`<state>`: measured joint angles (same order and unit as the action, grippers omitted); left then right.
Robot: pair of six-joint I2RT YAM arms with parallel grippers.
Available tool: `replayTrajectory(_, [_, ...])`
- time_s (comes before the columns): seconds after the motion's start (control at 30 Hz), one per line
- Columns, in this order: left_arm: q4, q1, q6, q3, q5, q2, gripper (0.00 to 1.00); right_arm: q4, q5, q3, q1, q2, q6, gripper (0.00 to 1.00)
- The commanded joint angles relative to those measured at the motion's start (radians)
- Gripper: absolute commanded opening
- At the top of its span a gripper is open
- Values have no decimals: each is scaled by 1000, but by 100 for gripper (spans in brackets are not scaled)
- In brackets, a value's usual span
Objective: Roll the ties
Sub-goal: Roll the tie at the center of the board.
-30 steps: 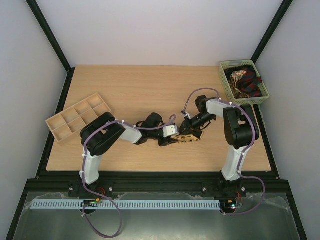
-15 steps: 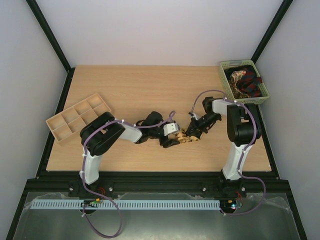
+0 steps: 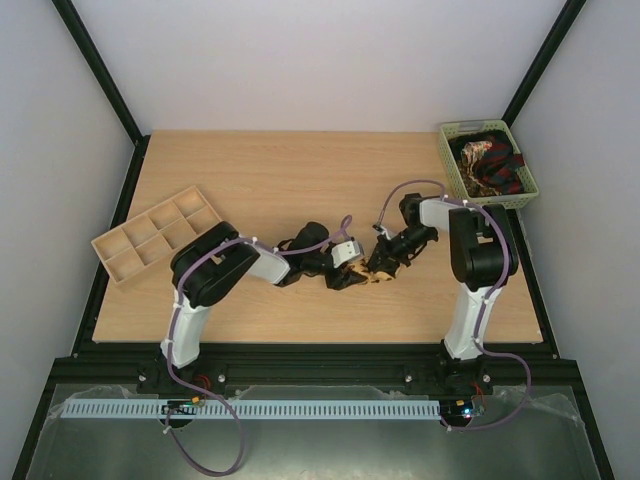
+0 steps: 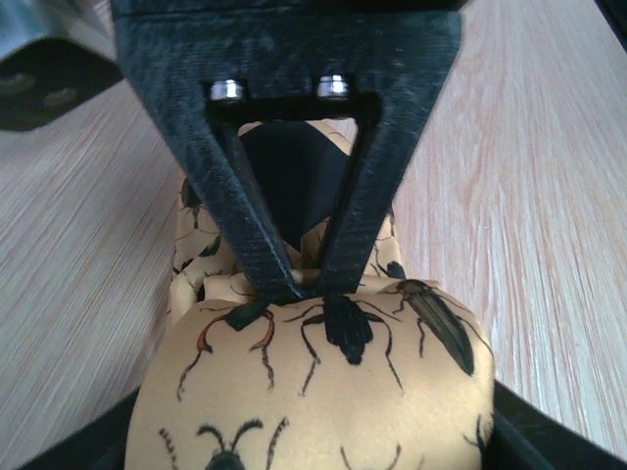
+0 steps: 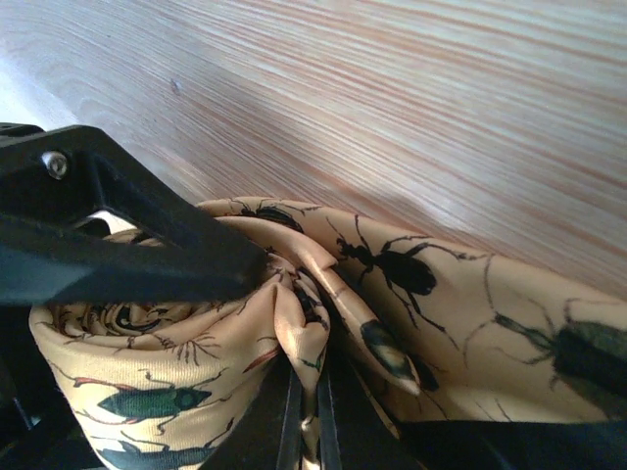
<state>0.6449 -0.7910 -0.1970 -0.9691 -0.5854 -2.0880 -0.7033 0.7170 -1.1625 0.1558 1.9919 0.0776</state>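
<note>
The right claw (image 3: 379, 264) is pinched fully shut on the tie (image 3: 370, 277). Its own camera shows the two fingertips closed flat on a fold of the tan-yellow cloth. From the left wrist the same fingers show as a black V whose tips meet on the fabric at the far side of the roll. The left claw (image 3: 347, 275) stands wide, with one finger on each side of the rolled part, and the roll fills the gap between them. One of its fingers (image 5: 127, 259) lies along the coil with its tip touching the cloth. Whether the pair is squeezing the roll or only bracketing it, I cannot tell.

Around them, by size, the largest is the wooden table (image 3: 270, 170), pale, with a fine straight grain. At its left edge sits a shallow wooden tray (image 3: 155, 235), split into small compartments and turned at an angle. In the far right corner a green mesh basket (image 3: 500, 203) holds the other ties (image 3: 490, 165) — dark red, black and cream, tangled together.

Smallest is the tie itself. It is printed with dark beetles and a few coloured ones, and wound into a fat, loose coil. It lies on the table near the middle, between the two claws — well apart from both the tray and the basket.
</note>
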Motion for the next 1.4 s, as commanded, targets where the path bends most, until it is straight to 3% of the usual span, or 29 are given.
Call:
replayTrajectory(0.0, [-15, 0, -51, -20, 24, -11, 51, 66, -119, 30, 42, 66, -34, 1])
replayTrajectory(0.07, [-68, 2, -97, -1, 47, 7, 43, 51, -118, 18, 41, 70, -24, 2])
replayTrajectory(0.2, [-165, 8, -182, 48, 93, 48, 39, -31, -69, -39, 10, 56, 31, 33])
replayTrajectory(0.3, [-232, 12, -206, 58, 104, 62, 37, -147, -13, -108, -2, 31, 97, 44])
replayTrajectory(0.43, [-286, 12, -221, 50, 107, 57, 38, -224, 93, -141, 2, 2, 105, 48])
replayTrajectory(0.63, [-318, 12, -229, 23, 97, 45, 38, -191, 143, -96, 65, -38, 85, 51])
replayTrajectory(0.77, [-343, 12, -233, -2, 92, 30, 39, -161, 101, -95, 76, -14, 73, 46])
replayTrajectory(0.83, [-343, 12, -233, -8, 89, 30, 39, -156, 56, -90, 76, -4, 88, 35])
replayTrajectory(0.93, [-341, 13, -221, -13, 88, 33, 43, -139, -17, -69, 65, 8, 104, 8])
replayTrajectory(0.97, [-338, 15, -215, -14, 87, 34, 46, -130, -48, -59, 53, 13, 106, 3])
replayTrajectory(1.13, [-300, 33, -175, -21, 36, 51, 64, -94, -174, -14, -1, 30, 127, 1])
replayTrajectory(1.37, [-160, 29, -102, -15, -42, 49, 74, -29, -266, -6, -24, 46, 100, 1])
